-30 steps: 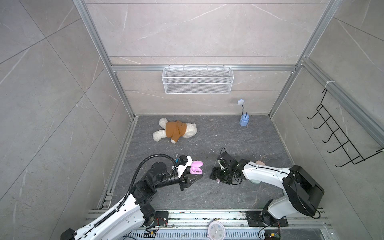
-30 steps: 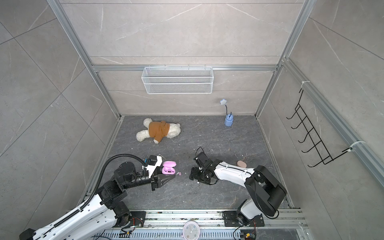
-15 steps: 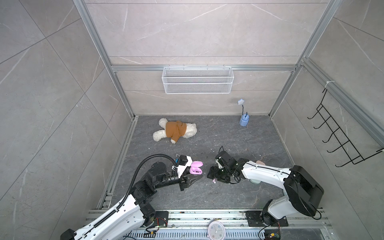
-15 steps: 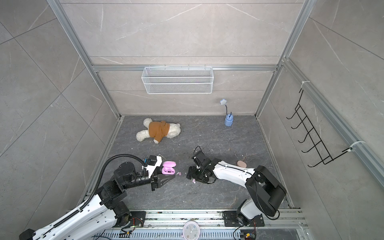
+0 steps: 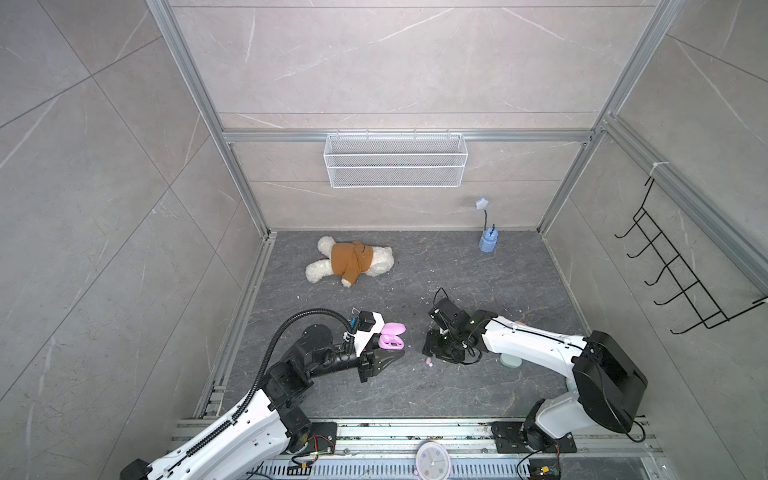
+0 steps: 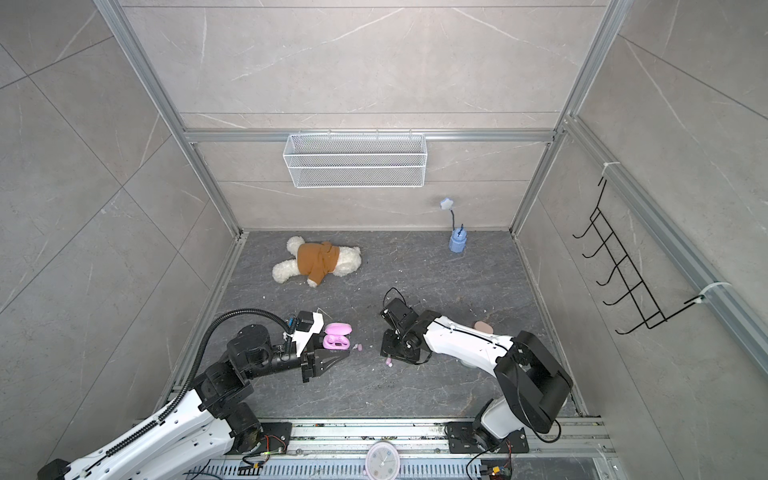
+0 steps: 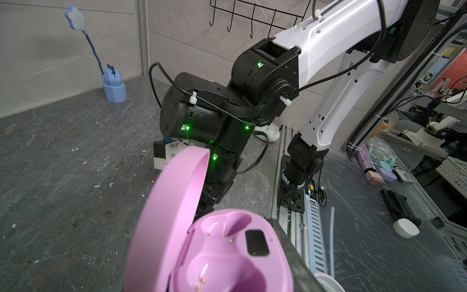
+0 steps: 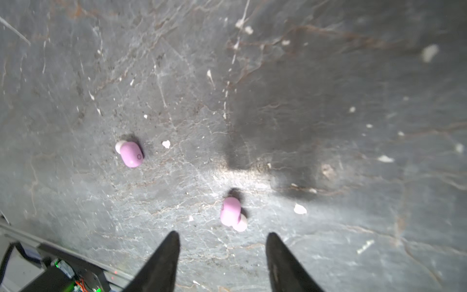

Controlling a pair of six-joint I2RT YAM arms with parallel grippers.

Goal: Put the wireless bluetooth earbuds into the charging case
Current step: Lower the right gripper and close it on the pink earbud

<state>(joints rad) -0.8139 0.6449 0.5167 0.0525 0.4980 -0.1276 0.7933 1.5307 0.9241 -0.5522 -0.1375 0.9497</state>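
Dark grey stone tabletop [image 5: 457, 270], plush bear [image 5: 349, 262], blue star-topped stand [image 5: 488, 243], two lilac earbuds [image 8: 131, 154], scattered white specks [image 8: 166, 144]

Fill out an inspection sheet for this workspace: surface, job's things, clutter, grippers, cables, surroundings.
Surface: dark stone-look table, strewn with white specks.
Job's things: lilac charging case open, both wells empty; near earbud and far earbud, both lilac, loose on the table.
Clutter: teddy bear; blue star lamp; mint case under the right arm; peach item, partly hidden.
Grippers: left gripper shut on the charging case; right gripper open, empty, close to the near earbud without touching it.
Cables: black cable looping off the right wrist; ribbed hose arching over the left arm.
Surroundings: tiled walls; wire basket; hook rack; clock at the front rail.
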